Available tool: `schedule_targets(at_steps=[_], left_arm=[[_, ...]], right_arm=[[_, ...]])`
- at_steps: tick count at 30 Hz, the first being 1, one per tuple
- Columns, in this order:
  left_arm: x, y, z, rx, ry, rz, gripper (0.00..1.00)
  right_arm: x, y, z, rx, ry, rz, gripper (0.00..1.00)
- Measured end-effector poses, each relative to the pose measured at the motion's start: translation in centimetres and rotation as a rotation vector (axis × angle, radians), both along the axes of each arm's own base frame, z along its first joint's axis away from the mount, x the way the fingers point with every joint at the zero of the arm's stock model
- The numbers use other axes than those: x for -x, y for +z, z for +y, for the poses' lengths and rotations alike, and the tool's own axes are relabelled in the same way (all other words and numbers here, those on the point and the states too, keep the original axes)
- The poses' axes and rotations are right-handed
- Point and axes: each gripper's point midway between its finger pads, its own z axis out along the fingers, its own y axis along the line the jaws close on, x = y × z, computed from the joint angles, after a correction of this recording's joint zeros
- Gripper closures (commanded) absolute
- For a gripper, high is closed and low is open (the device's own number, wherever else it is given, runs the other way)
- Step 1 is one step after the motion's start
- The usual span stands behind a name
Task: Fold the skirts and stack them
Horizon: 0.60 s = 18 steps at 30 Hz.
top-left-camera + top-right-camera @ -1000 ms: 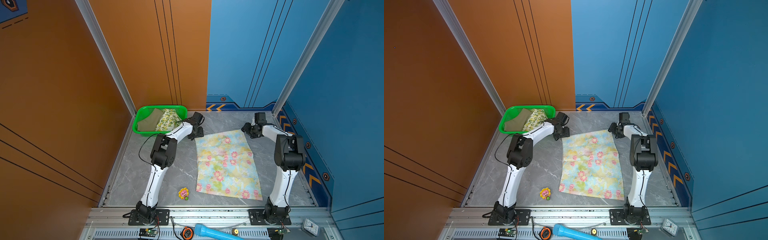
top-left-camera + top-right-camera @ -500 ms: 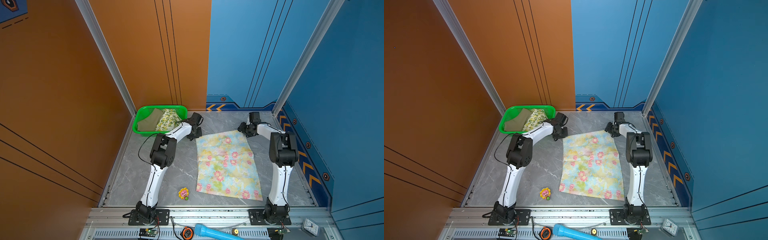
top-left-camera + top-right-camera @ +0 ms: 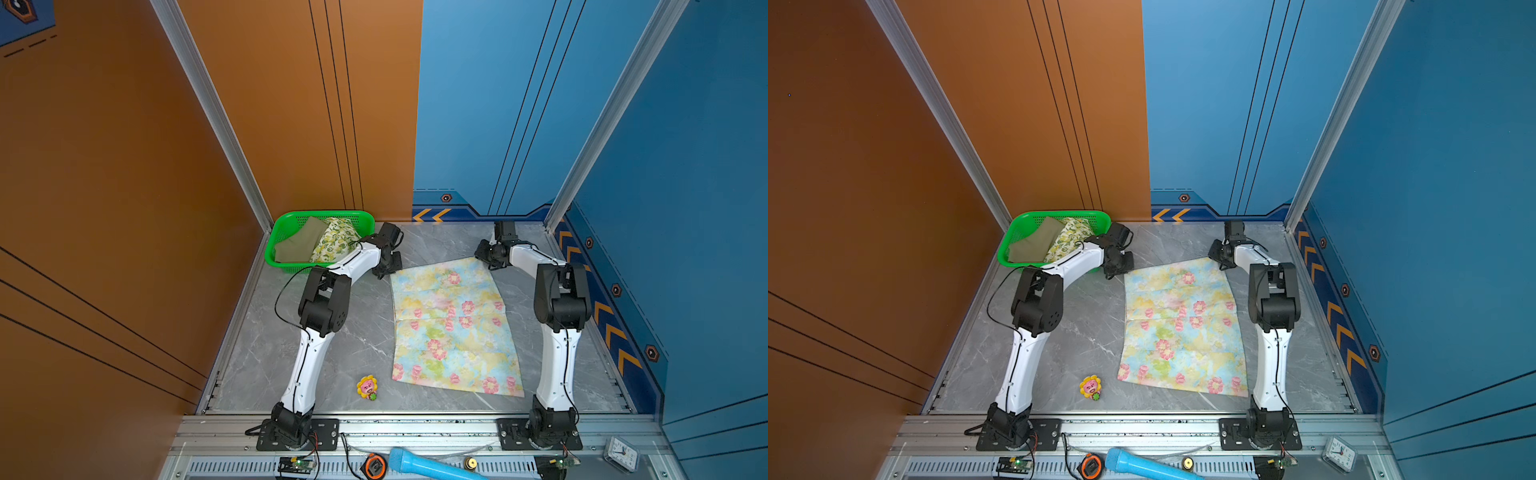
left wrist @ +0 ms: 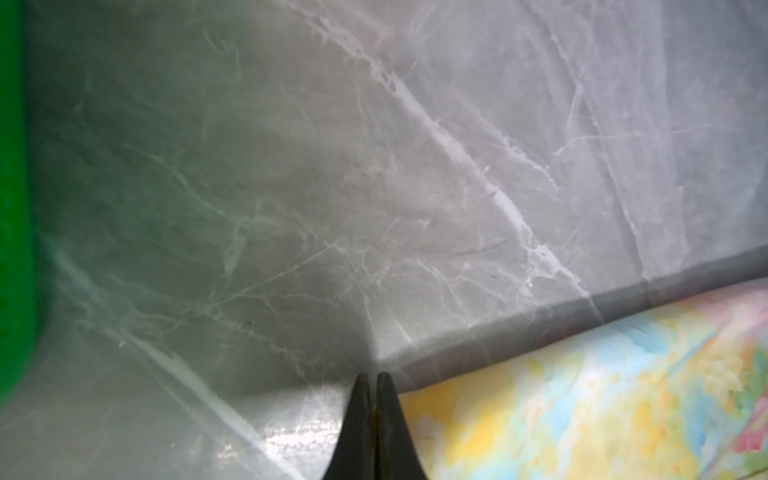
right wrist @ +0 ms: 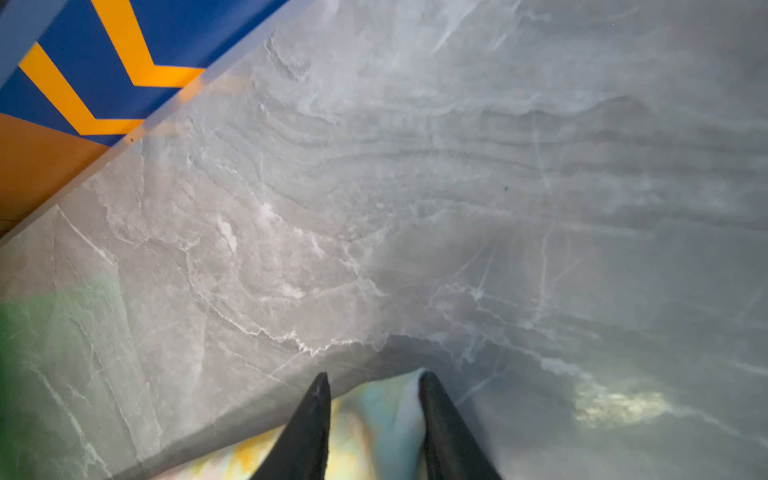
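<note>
The flowered skirt is lying flat on the gray table, right of centre. The left gripper is pinching its far left corner with jaws closed. The right gripper is straddling the far right corner, jaws apart. The olive skirt and lemon skirt are sitting in the green basket at the far left.

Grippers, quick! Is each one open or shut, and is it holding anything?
Left gripper: shut at the floral skirt corner; whether cloth is pinched cannot be told.
Right gripper: open, fingers either side of another skirt corner, not clamped.
</note>
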Motion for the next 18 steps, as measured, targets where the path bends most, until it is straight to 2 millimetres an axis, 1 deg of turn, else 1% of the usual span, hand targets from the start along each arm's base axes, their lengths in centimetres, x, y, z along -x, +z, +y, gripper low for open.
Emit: schedule_targets(at_steps=[3,5,7,10,13,16,18], left_arm=[[-0.5,0.8,-0.3,0.016,-0.002,-0.018,1.00],[-0.7,1.0,-0.4,0.023,-0.003,-0.024,1.00],[-0.7,0.8,-0.4,0.022,-0.003,-0.021,1.00],[-0.6,0.1,-0.4,0.018,-0.004,-0.008,1.00],[-0.6,-0.5,-0.4,0.014,-0.004,0.002,1.00],[-0.6,-0.6,-0.4,0.014,-0.004,0.002,1.00],[-0.6,-0.6,-0.4,0.014,-0.004,0.002,1.00]], right_arm=[[-1.2,0.7,-0.2,0.003,-0.005,-0.037,0.62],[-1.5,0.7,-0.2,0.003,-0.007,-0.045,0.63],[-1.7,0.4,-0.2,0.003,-0.007,-0.043,0.62],[-1.8,-0.4,-0.3,0.002,-0.010,-0.032,0.57],[-1.7,-1.1,-0.4,-0.001,-0.016,-0.017,0.51],[-1.8,-1.1,-0.8,0.013,-0.031,-0.015,0.48],[-1.9,-0.9,-1.1,0.021,-0.041,-0.017,0.48]])
